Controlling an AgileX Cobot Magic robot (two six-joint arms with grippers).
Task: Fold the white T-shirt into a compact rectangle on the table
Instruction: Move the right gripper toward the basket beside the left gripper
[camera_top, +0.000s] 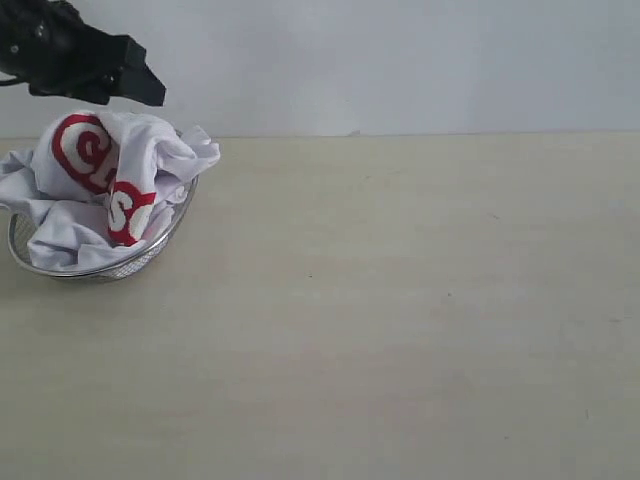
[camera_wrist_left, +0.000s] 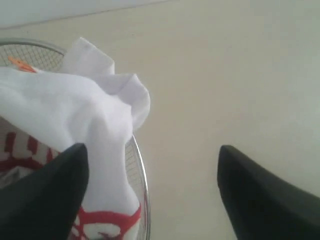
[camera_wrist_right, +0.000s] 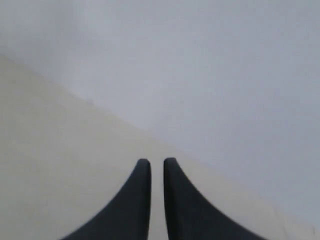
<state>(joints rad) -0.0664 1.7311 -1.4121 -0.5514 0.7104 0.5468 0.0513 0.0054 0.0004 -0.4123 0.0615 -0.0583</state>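
One white T-shirt (camera_top: 110, 175) sits bunched up inside one round wire-mesh basket (camera_top: 100, 272), at about 9 o'clock in the exterior view. The basket stands on the pale beige surface (camera_top: 400, 320). The shirt is not spread out or folded. It is heaped above the rim, with a flap of cloth hanging over the basket's edge toward 3 o'clock. Red lettering shows on two of the crumpled folds. From 12 round to 6 o'clock the surface is bare up to the plain wall (camera_top: 400, 60).

One arm is visible in the exterior view, the left arm (camera_top: 75, 60), dark and hanging just above the heap at about 10 o'clock. In the left wrist view the left jaws stand wide apart and hold nothing. Its two black fingers (camera_wrist_left: 45, 200) are well separated, one in front of the shirt (camera_wrist_left: 65, 110) and basket rim (camera_wrist_left: 141, 175), the other over bare surface (camera_wrist_left: 225, 75). The nearer finger does not touch the cloth. One small orange tag (camera_wrist_left: 20, 64) peeks out at the edge of the fabric, against the mesh.

The right jaws appear only in the right wrist view. The two dark fingers (camera_wrist_right: 137, 200) are drawn almost together with just a thin slit between the tips, and nothing is caught in it. Beyond them lie the surface (camera_wrist_right: 50, 150) and the wall (camera_wrist_right: 200, 65).
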